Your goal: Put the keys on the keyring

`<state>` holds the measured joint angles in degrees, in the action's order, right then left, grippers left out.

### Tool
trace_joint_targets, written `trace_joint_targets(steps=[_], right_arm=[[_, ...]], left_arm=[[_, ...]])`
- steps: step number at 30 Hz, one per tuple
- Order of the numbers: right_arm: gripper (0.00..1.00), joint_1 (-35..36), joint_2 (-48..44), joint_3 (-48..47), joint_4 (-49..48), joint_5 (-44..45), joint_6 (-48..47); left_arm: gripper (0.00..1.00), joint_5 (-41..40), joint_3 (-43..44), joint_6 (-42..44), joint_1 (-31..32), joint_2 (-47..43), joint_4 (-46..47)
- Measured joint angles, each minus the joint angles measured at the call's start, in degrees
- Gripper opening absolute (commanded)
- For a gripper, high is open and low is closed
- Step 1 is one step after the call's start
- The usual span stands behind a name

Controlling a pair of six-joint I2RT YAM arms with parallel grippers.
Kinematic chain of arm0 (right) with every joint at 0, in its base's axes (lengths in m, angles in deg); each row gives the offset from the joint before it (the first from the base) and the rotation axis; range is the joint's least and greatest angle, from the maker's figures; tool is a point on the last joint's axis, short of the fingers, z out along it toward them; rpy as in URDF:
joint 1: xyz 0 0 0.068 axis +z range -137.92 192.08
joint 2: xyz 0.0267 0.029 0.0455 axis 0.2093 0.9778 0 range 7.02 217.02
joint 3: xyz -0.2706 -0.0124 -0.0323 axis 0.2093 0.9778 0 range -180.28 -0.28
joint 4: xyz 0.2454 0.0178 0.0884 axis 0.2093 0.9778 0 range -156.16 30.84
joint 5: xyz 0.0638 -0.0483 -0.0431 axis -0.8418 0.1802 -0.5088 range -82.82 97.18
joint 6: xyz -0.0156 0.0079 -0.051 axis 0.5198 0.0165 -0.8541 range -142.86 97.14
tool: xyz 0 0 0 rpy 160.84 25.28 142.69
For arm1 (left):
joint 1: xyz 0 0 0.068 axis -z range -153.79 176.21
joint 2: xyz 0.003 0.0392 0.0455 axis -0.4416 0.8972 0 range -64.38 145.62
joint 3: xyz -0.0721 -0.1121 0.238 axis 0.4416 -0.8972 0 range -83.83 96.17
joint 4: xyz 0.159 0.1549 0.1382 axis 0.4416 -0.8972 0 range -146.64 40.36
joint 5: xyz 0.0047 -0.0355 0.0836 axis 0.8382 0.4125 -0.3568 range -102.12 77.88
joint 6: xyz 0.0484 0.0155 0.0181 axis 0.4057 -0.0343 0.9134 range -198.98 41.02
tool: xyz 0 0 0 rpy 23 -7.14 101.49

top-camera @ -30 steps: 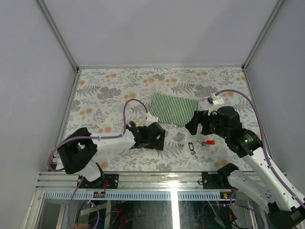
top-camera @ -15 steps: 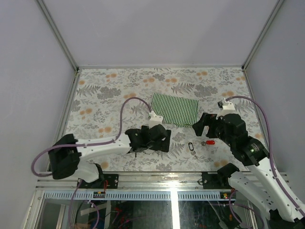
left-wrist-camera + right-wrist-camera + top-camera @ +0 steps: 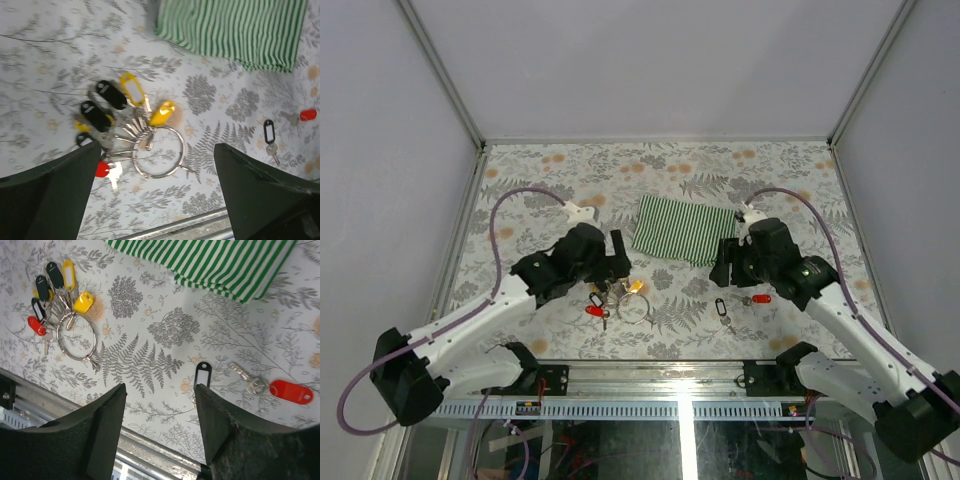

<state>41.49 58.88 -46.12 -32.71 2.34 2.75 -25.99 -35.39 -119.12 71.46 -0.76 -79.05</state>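
Two keys [image 3: 201, 375] lie flat at three o'clock from the keyring [image 3: 160, 152]; left gripper [image 3: 157, 150] and right gripper [image 3: 159, 395] gape empty; a pinch might skid them.

This is a robotics lab test cell. Plain pale walls [image 3: 660, 70] and aluminium posts [image 3: 440, 72] box in a table [image 3: 700, 165] under a flower-print cover. At 6 o'clock a metal rail [image 3: 660, 372] carries 2 bolted robot arms, the left arm [image 3: 470, 320] and the right arm [image 3: 860, 325], trailing purple cables [image 3: 528, 190]. Loose wiring [image 3: 570, 455] hangs below the rail.
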Motion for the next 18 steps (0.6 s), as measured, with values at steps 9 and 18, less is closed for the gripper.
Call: trace_joint_targets(steps=[9,18], right_arm=[[0.51,8.6,15.6,-4.3,-4.7,-3.4,-1.9],[0.44,21.0,35.7,-16.3,-10.3,-3.3,-5.0]], left_arm=[[0.99,6.2,1.6,6.9,-19.5,-7.4,-5.9],[0.94,5.3,2.6,13.5,-21.7,-12.0,-8.4]])
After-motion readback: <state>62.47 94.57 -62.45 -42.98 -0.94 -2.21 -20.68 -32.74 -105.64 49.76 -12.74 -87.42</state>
